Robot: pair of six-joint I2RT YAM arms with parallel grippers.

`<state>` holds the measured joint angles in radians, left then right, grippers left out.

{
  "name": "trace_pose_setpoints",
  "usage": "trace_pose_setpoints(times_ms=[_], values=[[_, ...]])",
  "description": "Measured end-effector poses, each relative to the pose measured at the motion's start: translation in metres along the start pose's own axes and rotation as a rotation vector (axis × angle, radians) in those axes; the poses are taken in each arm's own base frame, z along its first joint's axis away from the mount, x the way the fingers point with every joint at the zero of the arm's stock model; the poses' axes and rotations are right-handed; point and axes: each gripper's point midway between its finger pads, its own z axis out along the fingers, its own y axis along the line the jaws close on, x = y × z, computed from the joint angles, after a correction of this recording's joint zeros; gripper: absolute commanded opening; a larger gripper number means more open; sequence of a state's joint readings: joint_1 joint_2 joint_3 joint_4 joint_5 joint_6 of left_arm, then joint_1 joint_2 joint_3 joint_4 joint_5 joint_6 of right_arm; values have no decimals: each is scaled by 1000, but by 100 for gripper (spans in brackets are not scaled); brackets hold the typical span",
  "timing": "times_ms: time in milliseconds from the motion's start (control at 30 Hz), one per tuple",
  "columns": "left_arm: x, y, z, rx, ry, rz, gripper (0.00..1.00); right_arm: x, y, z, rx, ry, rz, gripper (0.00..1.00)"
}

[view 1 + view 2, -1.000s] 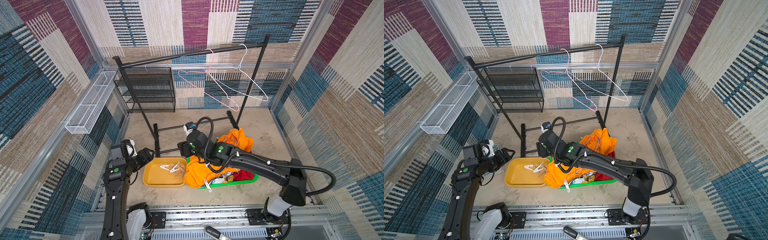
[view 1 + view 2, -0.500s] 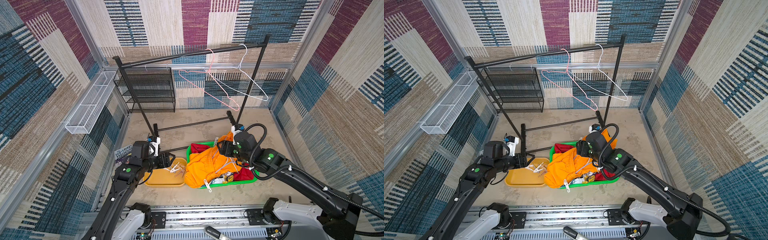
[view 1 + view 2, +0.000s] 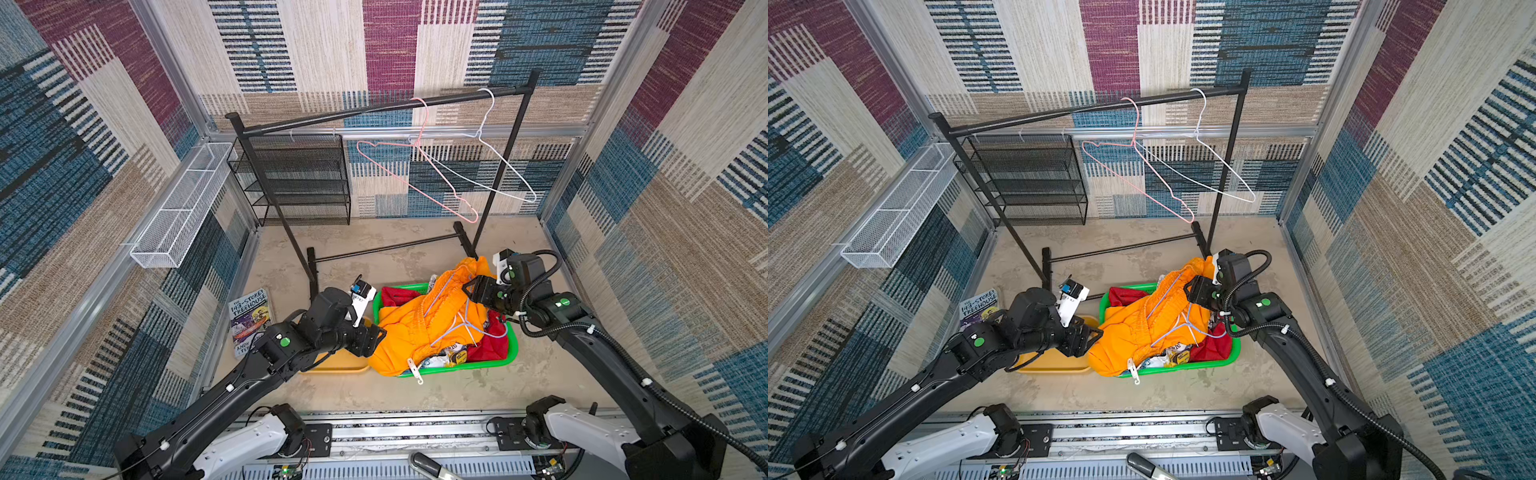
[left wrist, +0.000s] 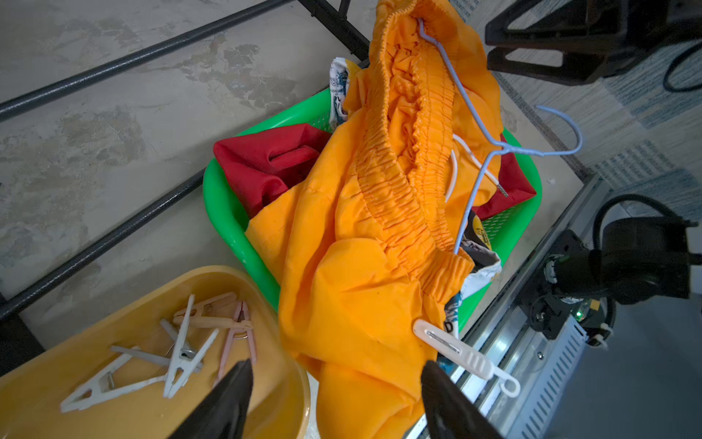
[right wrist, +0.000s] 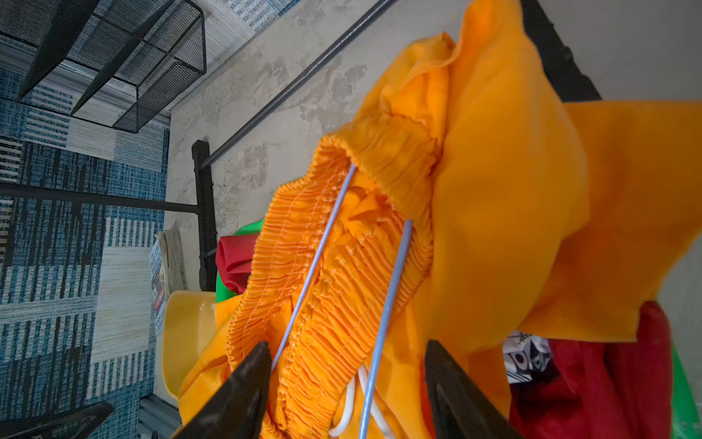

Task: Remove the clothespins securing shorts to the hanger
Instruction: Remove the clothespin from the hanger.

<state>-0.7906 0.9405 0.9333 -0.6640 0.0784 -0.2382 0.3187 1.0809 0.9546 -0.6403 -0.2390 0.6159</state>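
Note:
Orange shorts (image 3: 419, 332) lie heaped over a green basket, threaded on a pale blue wire hanger (image 4: 467, 95). Red shorts (image 4: 266, 163) and white printed shorts (image 4: 338, 87) lie under them. One white clothespin (image 4: 463, 353) grips the orange hem at the basket's front edge (image 3: 415, 370). Several loose clothespins (image 4: 182, 342) lie in the yellow tray. My left gripper (image 3: 372, 338) is open at the orange cloth's left edge, with the pinned clothespin just beyond one fingertip. My right gripper (image 5: 347, 346) is open at the pile's far right; its jaws straddle the elastic waistband and the hanger wires (image 5: 313, 266).
The yellow tray (image 3: 336, 365) sits left of the green basket (image 3: 478, 368). A black clothes rack (image 3: 374, 108) stands behind with a pink hanger (image 3: 415, 183) and a white hanger (image 3: 498, 166). A book (image 3: 249, 320) lies at the left, with a mesh shelf (image 3: 299, 178) behind it.
My left arm swung right over the tray to the orange shorts. My right arm drew back from the basket's left side to its far right. The shorts shifted.

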Motion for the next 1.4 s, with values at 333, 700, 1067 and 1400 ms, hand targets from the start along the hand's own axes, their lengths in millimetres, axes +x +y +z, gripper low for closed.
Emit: trace_pose_setpoints(times_ms=[333, 700, 1067, 1400], values=[[4, -9, -1, -48, -2, 118, 73, -2, -6, 18, -46, 44, 12, 60], [3, -13, -3, -40, -9, 128, 72, 0, 1, 38, -106, 95, 22, 51], [5, -19, -5, -21, -12, 148, 72, -13, 31, 32, -238, 76, 30, 40], [9, -33, -1, 21, 2, 190, 70, -27, 37, 32, -236, 48, 20, 44]])
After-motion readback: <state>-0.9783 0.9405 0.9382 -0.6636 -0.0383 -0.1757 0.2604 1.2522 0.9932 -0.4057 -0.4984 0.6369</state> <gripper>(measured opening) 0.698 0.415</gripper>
